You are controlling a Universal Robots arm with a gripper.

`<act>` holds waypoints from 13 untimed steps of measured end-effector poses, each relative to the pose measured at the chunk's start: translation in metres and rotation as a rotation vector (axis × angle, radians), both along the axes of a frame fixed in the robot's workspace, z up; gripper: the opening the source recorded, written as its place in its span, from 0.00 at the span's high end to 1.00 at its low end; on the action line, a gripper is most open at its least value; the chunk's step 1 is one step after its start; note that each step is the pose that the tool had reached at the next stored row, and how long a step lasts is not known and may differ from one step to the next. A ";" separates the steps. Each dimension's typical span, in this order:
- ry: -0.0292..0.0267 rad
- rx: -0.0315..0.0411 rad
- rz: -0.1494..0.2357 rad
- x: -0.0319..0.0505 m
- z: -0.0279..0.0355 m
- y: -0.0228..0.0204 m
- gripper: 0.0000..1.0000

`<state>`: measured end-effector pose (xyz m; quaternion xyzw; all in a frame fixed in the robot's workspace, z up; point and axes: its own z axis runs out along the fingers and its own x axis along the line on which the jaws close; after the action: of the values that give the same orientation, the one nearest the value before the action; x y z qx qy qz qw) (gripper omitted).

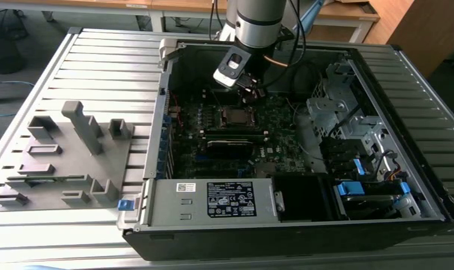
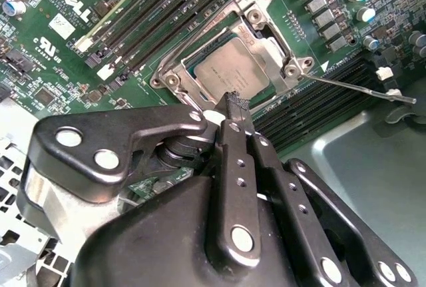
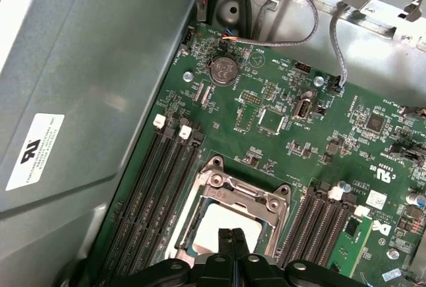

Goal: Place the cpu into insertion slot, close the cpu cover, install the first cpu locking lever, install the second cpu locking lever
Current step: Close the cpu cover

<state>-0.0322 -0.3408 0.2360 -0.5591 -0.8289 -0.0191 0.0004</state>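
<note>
Both fingers (image 2: pixel 234 157) of your pincer (image 2: pixel 234 103) are pressed together with nothing between them. Their tips hang right over one edge of the cpu (image 2: pixel 228 70); whether they touch it you cannot tell.

The chip sits in the insertion slot (image 2: pixel 172 74) with its dull grey top facing up. The cpu cover (image 2: pixel 271 52) lies down flat around it, and the chip's top shows through the square window.

From one corner of the socket a thin metal lever (image 2: pixel 363 89) runs straight out across a bank of memory slots (image 2: pixel 313 104), ending over the grey floor of the case. You cannot tell from these views whether it is latched.

In the first wrist view the closed tips of the pincer (image 3: pixel 233 236) overlap the pale square of the chip. Long black memory slots lie on either side of the socket, and a round coin battery (image 3: pixel 224 70) sits farther along the green motherboard (image 3: pixel 333 120).

In the exterior view your arm (image 1: pixel 258 22) comes down into the open computer case (image 1: pixel 287 239), with the pincer poised over the board close to the socket. The case lies on its side on a slatted metal table (image 1: pixel 99 62). A grey fixture block (image 1: pixel 69 163) with upright posts rests on the table just beside the case, on the exterior view's left.
</note>
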 end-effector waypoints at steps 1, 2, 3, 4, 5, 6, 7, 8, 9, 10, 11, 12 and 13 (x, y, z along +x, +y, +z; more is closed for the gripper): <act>0.0000 0.0000 0.001 0.0000 0.0000 0.0000 0.89; 0.0000 0.0000 0.003 0.0000 0.0000 0.0000 0.89; 0.0000 0.0000 0.004 0.0000 0.0000 0.0000 0.89; 0.0000 0.0000 0.005 0.0000 0.0000 0.0000 0.89; 0.0000 0.0000 0.007 0.0000 0.0000 0.0000 0.89; 0.0000 0.0000 0.008 0.0000 0.0000 0.0000 0.89; 0.0000 0.0000 0.010 0.0000 0.0000 0.0000 0.89; 0.0000 0.0000 0.014 0.0000 0.0000 0.0000 0.89; 0.0000 0.0000 0.020 0.0000 0.0000 0.0000 0.89; 0.0000 0.0000 0.027 0.0000 0.0000 0.0000 0.89; 0.0000 0.0000 0.036 0.0000 0.0000 0.0000 0.89; 0.0000 0.0000 0.045 0.0000 0.0000 0.0000 0.89; 0.0000 0.0000 0.056 0.0000 0.0000 0.0000 0.89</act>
<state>-0.0322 -0.3408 0.2360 -0.5356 -0.8443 -0.0190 0.0009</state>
